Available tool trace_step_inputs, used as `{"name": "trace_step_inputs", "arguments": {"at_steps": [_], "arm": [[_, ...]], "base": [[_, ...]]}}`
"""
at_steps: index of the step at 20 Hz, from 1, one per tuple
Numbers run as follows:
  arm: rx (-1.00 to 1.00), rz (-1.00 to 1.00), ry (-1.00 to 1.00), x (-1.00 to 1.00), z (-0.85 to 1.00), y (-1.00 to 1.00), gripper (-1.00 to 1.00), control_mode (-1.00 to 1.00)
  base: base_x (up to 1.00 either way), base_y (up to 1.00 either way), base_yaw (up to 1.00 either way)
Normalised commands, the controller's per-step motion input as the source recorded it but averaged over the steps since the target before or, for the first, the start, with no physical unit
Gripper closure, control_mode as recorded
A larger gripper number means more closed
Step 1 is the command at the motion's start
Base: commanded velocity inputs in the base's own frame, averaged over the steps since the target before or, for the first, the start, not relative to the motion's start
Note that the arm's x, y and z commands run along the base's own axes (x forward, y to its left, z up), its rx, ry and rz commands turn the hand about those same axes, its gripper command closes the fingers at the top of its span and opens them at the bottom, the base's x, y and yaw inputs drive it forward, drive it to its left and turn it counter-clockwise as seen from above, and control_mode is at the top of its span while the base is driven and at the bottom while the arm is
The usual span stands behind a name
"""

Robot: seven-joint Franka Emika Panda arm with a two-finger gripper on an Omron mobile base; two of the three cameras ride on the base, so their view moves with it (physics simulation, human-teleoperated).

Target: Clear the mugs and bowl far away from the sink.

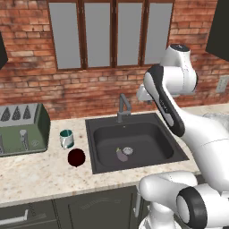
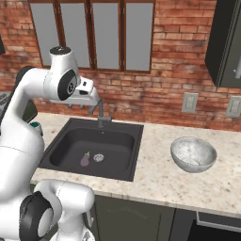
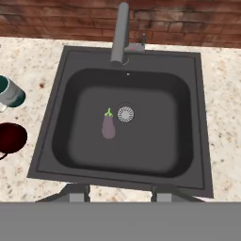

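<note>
The robot's white arm (image 1: 188,134) is the closest thing, rising at the near edge of the bench (image 1: 36,174) and bending up over the sink (image 1: 134,141). Down in the basin there's a little purple eggplant (image 3: 108,127) lying just left of the round drain (image 3: 125,114), not touching it. The tall grey tap (image 1: 123,107) stands at the far rim of the sink, well beyond the hand.

Left of the sink: the white mug with the teal lining (image 1: 66,138), and the dark maroon mug (image 1: 76,157) just nearer than it, both close to the basin's left edge. Further left sits a green toaster (image 1: 22,129). The speckled bowl (image 2: 193,154) is on the bench to the right of the sink, a bit apart from it.

The end effector (image 3: 120,195) hangs above the sink, fingertips (image 3: 75,193) spread apart with nothing between them, touching nothing.
</note>
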Motion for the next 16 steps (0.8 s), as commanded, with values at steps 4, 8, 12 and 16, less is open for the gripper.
{"name": "trace_step_inputs", "arguments": {"at_steps": [4,8,12,16], "arm": [[0.00,0.00,-0.02,-0.12,0.00,0.03,-1.00,-1.00],[0.00,0.00,-0.04,-0.45,0.00,0.00,-1.00,-1.00],[0.00,0.00,-0.05,-0.63,0.02,0.00,-1.00,-1.00],[0.00,-0.03,-0.01,-0.73,0.08,0.00,-1.00,-1.00]], "base": [[0.00,0.00,0.00],[0.00,0.00,0.00],[0.00,0.00,0.00],[0.00,0.00,0.00]]}}
